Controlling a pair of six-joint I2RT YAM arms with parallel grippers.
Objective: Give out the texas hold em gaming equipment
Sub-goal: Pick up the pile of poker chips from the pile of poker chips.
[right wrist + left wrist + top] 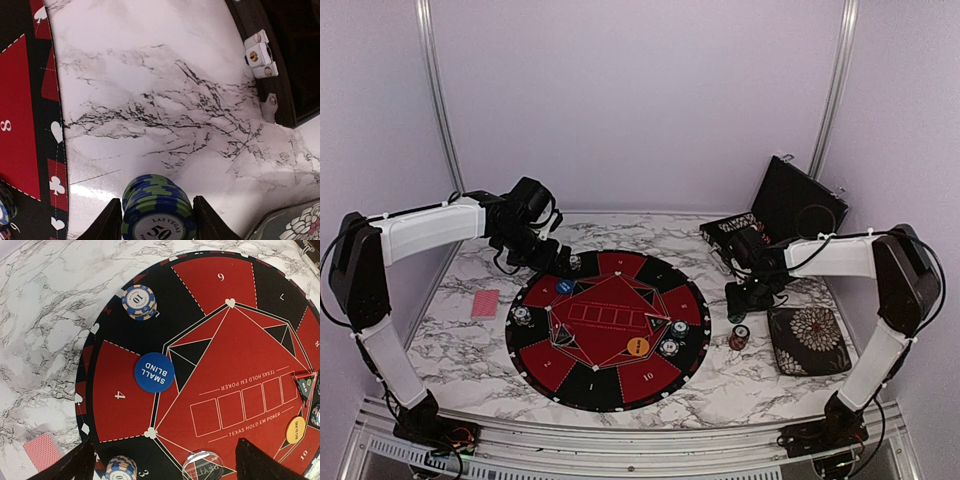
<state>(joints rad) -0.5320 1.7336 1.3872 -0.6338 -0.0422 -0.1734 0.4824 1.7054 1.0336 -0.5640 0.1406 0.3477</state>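
A: Where does the dealing stand?

B: Partly done, I'd judge. On the round red-and-black felt poker mat [608,330], mid-frame in the top view, sit several striped chip stacks [139,302], a blue round "small blind" disc [154,372], an orange disc [638,347] and a clear dealer puck [202,467]. Some seats look unfilled; a red-backed card [485,303] lies off the mat at left, a loose chip stack [739,337] at right.

A: And the arms?

B: The right tool [157,217], right of the mat, pinches a green-and-blue striped "50" chip stack [157,210] over the marble surface [160,100], near the black case [785,210]. The left tool [162,460] hovers spread wide over the mat's upper-left edge, holding nothing.
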